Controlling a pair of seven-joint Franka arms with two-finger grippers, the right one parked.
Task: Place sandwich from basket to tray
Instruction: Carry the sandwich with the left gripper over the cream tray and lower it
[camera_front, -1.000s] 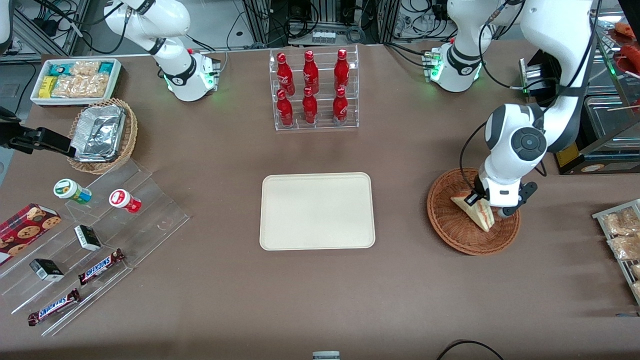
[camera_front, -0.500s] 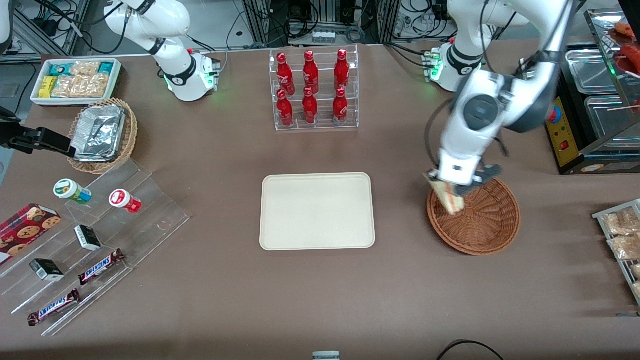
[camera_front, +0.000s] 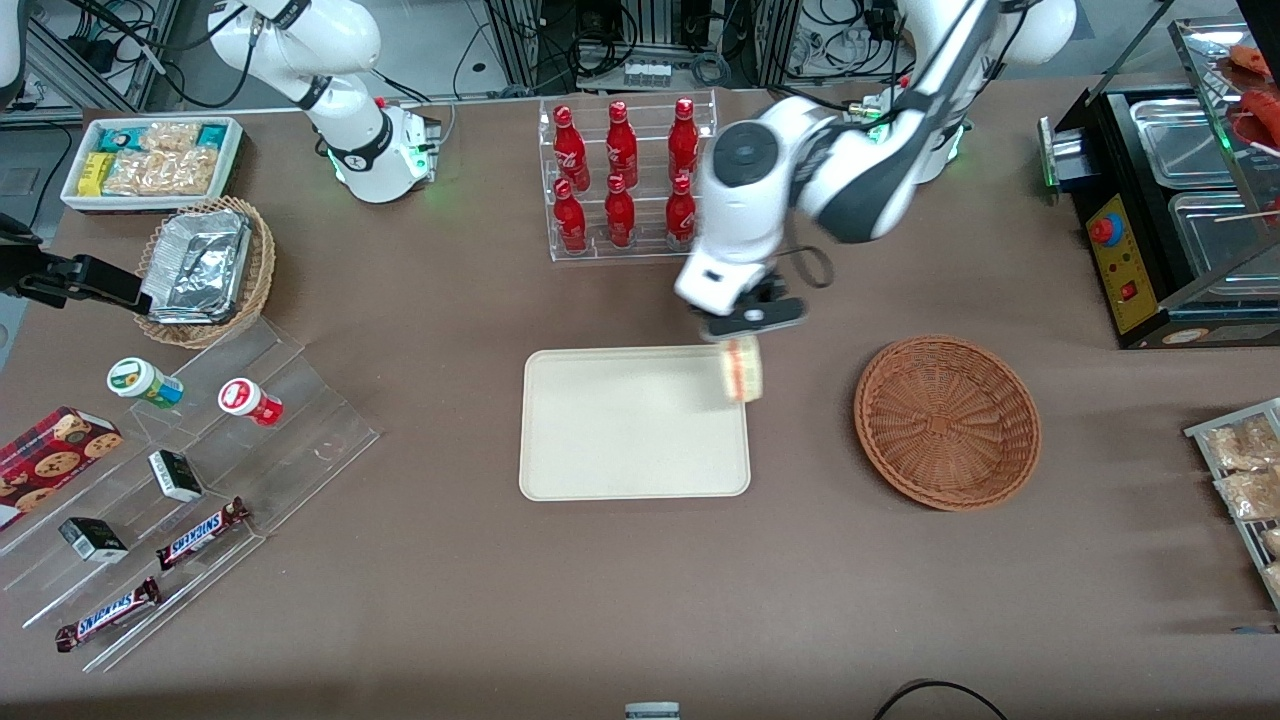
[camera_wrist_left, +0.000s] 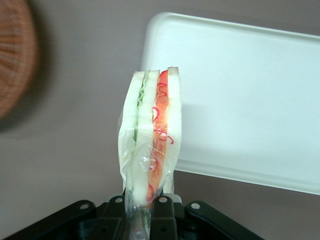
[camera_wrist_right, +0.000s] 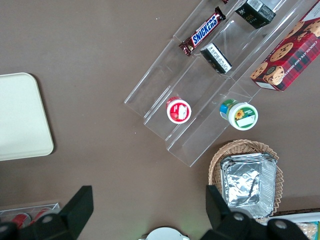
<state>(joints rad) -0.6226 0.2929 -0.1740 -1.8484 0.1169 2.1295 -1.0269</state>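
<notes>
Left gripper (camera_front: 741, 330) above the tray (camera_front: 610, 440), at its 2 o'clock corner; fingers (camera_wrist_left: 161, 210) pinched on the wrapped sandwich (camera_front: 743, 369), which hangs clear of the tray surface. Basket (camera_front: 946, 421) rests on the counter (camera_front: 640, 590) at the tray's 3 o'clock.

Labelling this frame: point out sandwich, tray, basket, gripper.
sandwich (camera_front: 743, 368), front view, striped cut edge.
tray (camera_front: 600, 440), front view, bare middle.
basket (camera_front: 946, 424), front view, woven floor.
gripper (camera_front: 742, 335), front view, above tray's edge, gripping sandwich.
</notes>
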